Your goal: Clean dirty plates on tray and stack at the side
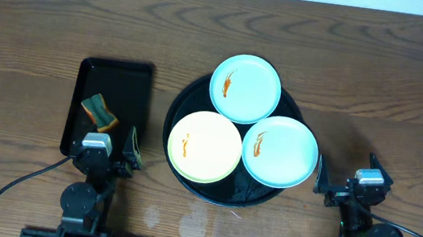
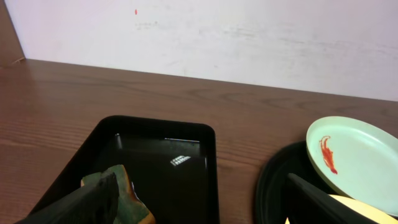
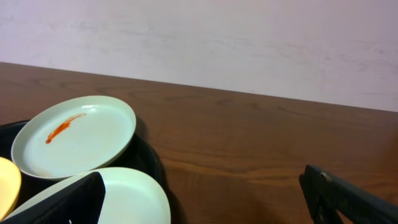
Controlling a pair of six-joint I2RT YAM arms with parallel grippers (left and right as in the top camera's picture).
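Plates crowd the round tray [image 1: 227, 192] in the overhead view, each smeared orange: rear mint plate [image 1: 245, 89], yellow plate [image 1: 205, 146], front mint plate [image 1: 279, 151]. Left wrist view: the left gripper [image 2: 202, 180] is spread wide and empty at the near end of a rectangular tray [image 2: 155, 155] holding a sponge [image 2: 121, 186]. Right wrist view: the right gripper [image 3: 202, 174] gapes, empty, beside the round tray's right rim.

No legible text, labels, brands, numbers or signs in the overhead view or either wrist view.
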